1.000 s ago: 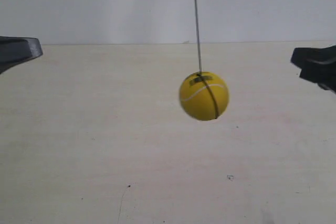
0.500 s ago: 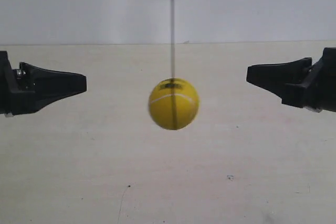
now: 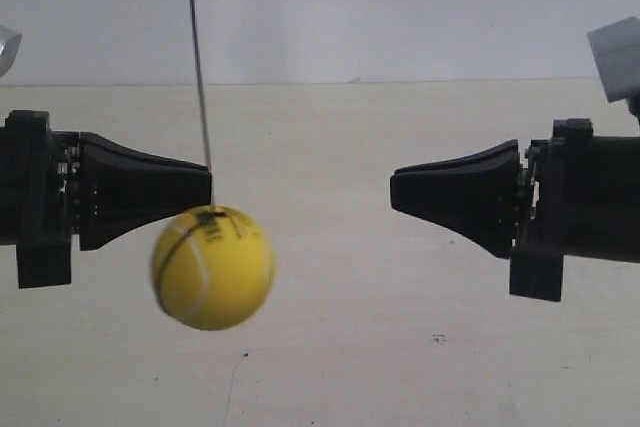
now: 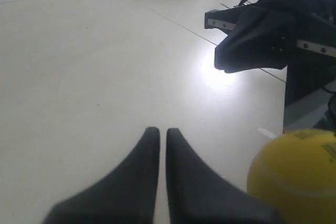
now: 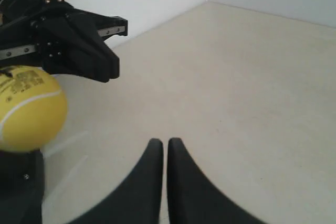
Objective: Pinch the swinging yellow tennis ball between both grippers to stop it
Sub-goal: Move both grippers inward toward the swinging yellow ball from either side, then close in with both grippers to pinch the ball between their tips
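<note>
The left gripper's (image 4: 158, 132) fingers (image 4: 147, 150) are drawn narrow, with only a thin slit between them and nothing held. The right gripper's (image 5: 165, 142) fingers (image 5: 181, 166) are set the same way. In the exterior view the two wedges point at each other, tip to tip, with open air between them.

The yellow tennis ball (image 3: 212, 267) is not in that gap. It hangs at about six o'clock from the left tip, right under it; whether it touches the underside I cannot tell. The right tip sits well apart from the ball, at about two o'clock. The ball's string (image 3: 197, 67) runs up leaning toward eleven o'clock, so I judge the ball is off to one side of its swing.

The step in hand looks like the closing-in: both wedges are level and ready, but the pinch is not yet made. The next move likely calls for dropping both tips to the ball's middle height and meeting it from opposite sides at once.

Below is bare pale bench (image 3: 400, 367), behind it a plain wall (image 3: 400, 7). Nothing blocks the way except the string passing close to the left tip.
</note>
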